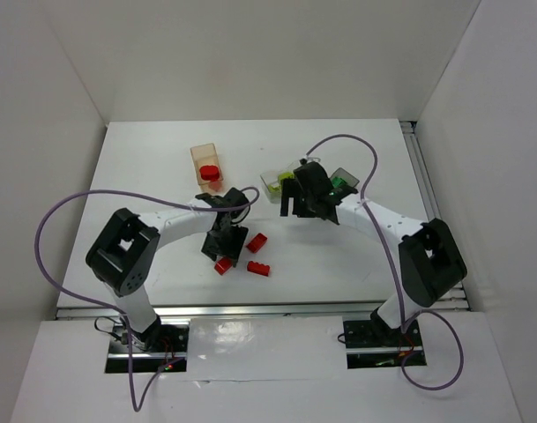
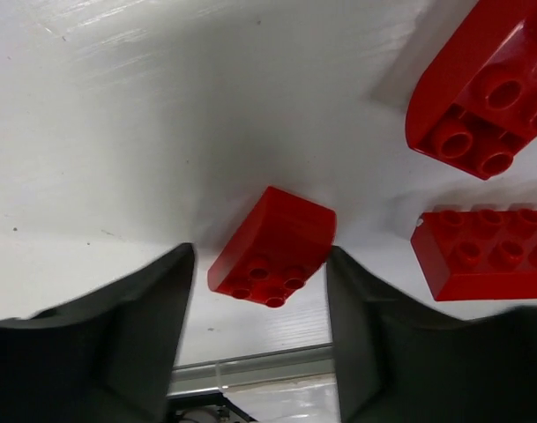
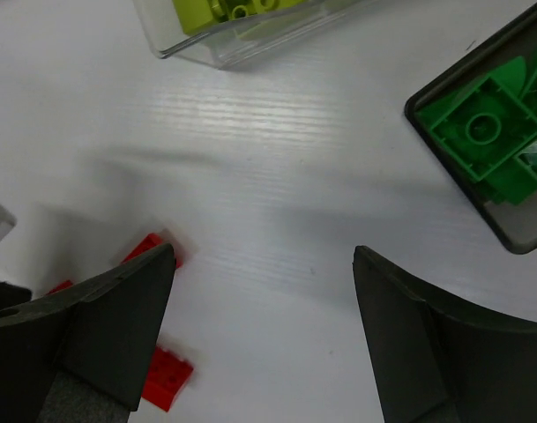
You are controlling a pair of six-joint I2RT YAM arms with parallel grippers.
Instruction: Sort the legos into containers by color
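- White table [image 1: 162, 159] sits between white walls [image 1: 39, 106].
- Left fingers [image 1: 226, 254] stand half open around a red brick [image 2: 272, 247] on the table, with a gap on one side.
- Right fingers [image 1: 292, 204] are wide open and empty, near the clear box [image 3: 250, 44] and dark box [image 3: 515, 238].

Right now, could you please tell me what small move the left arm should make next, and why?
I would probably close the left end effector on the curved red brick: it lies on the table between the fingers, with a gap on one side, so it is not gripped yet. Two other red bricks lie near, so avoid shifting sideways.
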